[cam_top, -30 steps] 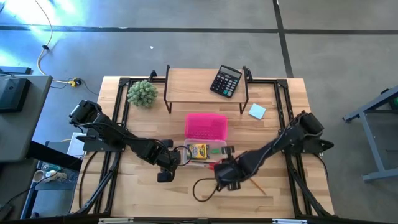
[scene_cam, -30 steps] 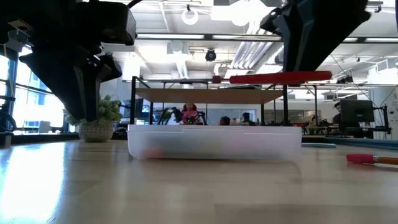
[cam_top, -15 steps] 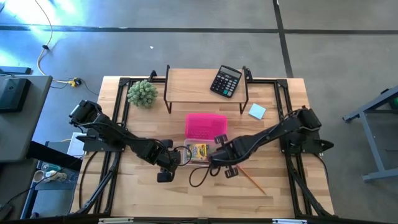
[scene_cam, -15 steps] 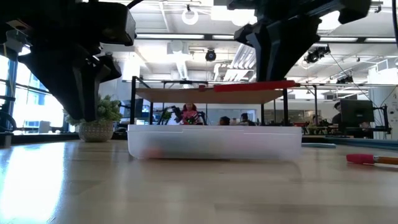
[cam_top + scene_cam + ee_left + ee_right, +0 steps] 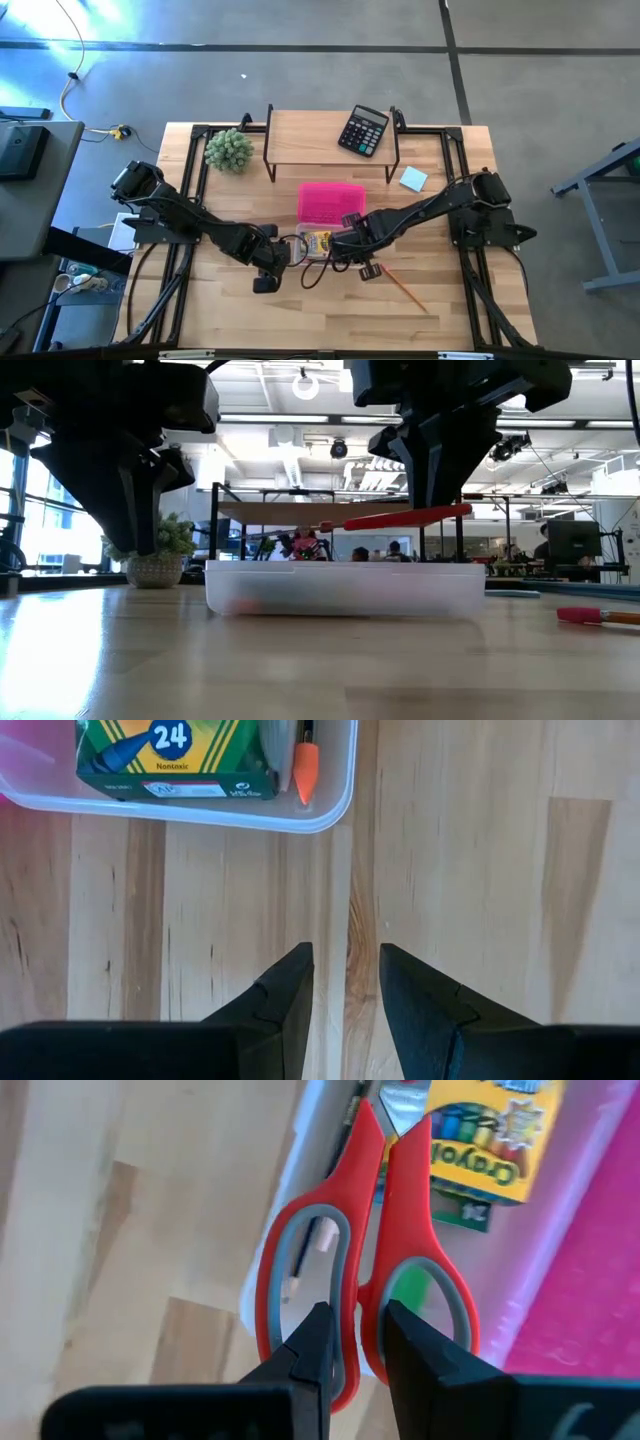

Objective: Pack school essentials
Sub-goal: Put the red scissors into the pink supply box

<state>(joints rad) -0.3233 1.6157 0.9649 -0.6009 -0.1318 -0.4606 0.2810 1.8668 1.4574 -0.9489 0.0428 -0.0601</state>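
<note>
My right gripper (image 5: 357,1342) is shut on the red-handled scissors (image 5: 375,1220) and hangs over the clear box (image 5: 345,590). The box stands in front of its pink lid (image 5: 332,200). In the low view the scissors (image 5: 400,517) hang just above the box rim, blade end slightly lower. The yellow-green crayon box (image 5: 175,760) and an orange tip (image 5: 307,770) lie inside the clear box. My left gripper (image 5: 345,985) points down over bare wood just near of the box, slightly open with nothing between its fingers. The orange pencil (image 5: 400,287) lies on the table to the right. My right gripper pinches the scissors where the two handle loops meet (image 5: 358,1295), one finger on each loop's inner bar. The fingers come from above, pointing steeply down. The scissors are lifted clear, nearly level, blades pointing away over the crayon box.
A black calculator (image 5: 362,130) sits on the wooden shelf at the far edge. The fuzzy green plant (image 5: 229,150) stands at the far left. A light-blue notepad (image 5: 413,179) lies at the far right. Black frame rails run along both table sides.
My right gripper has carried the scissors toward the table's left and far side, from beside the pencil to over the clear box, rolling as it went. The scissors have sunk a little and tipped, blade end down.
</note>
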